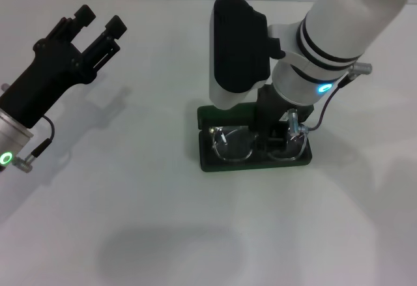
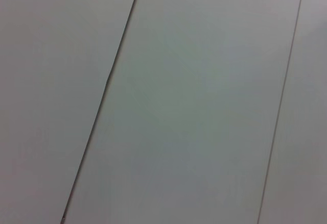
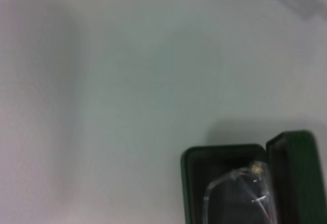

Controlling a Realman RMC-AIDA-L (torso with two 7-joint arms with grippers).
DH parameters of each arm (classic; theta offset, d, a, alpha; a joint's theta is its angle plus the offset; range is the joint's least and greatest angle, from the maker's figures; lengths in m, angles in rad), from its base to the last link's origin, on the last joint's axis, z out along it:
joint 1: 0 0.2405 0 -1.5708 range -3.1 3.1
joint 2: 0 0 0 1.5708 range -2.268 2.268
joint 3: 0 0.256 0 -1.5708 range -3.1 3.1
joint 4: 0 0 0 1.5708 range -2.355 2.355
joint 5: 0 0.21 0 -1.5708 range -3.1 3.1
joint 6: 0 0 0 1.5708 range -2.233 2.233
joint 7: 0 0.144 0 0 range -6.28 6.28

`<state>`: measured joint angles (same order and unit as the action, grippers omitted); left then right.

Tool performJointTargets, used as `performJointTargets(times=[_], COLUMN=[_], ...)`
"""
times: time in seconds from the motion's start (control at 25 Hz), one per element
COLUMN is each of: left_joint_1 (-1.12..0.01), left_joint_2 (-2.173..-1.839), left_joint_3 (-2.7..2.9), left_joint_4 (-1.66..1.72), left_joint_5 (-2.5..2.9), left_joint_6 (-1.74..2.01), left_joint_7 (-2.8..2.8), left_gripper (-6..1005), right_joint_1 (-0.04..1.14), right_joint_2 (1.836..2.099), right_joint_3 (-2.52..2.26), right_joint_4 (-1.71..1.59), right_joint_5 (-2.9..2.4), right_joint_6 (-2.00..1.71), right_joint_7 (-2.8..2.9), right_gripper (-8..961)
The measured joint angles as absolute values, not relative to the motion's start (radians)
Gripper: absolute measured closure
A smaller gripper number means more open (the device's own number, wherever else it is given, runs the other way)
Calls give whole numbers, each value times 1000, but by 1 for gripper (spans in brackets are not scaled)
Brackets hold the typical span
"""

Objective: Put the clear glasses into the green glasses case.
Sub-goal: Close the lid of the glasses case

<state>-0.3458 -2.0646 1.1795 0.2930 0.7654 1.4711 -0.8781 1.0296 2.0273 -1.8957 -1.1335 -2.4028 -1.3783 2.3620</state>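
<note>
Directly beneath the right gripper (image 1: 287,126), down over the right half of the green glasses case (image 1: 208,162), sit the clear glasses (image 1: 236,144), lying inside the open tray on its dark lining. Cannot tell whether those jaws are apart or clamped on the frame, hidden as they are under the wrist and its black camera housing. Long axis of glasses and case alike: left to right across the head view, lenses side by side, left lens plain to see, right lens partly under the gripper. By the right wrist view, one rounded lens end tucked into a corner of the tray, hinged lid (image 3: 299,178) standing up just beside it. Nearer arm by far: the right, right on top of the case. Left gripper (image 1: 98,28) well apart, raised over the far left, fingers spread with nothing between them. Beneath everything, a plain white table (image 1: 130,221). Likely remaining: release, withdraw upward, shut the lid.
</note>
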Motion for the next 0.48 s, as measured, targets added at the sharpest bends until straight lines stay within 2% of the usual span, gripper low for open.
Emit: performJointTargets(times=[0.48], left_joint_1=[-344], left_joint_2=[-2063], left_joint_3=[1182], left_joint_4=[293], left_joint_5=[765], left_joint_6=[1472], left_joint_7=[-879], left_gripper=[242], right_joint_1=[899], right_joint_2=[2028], right_joint_3=[-1820], right_joint_4=[-1290], right_joint_5=[-2435], right_joint_6=[-1414], right_joint_7=[2356], right_gripper=[687])
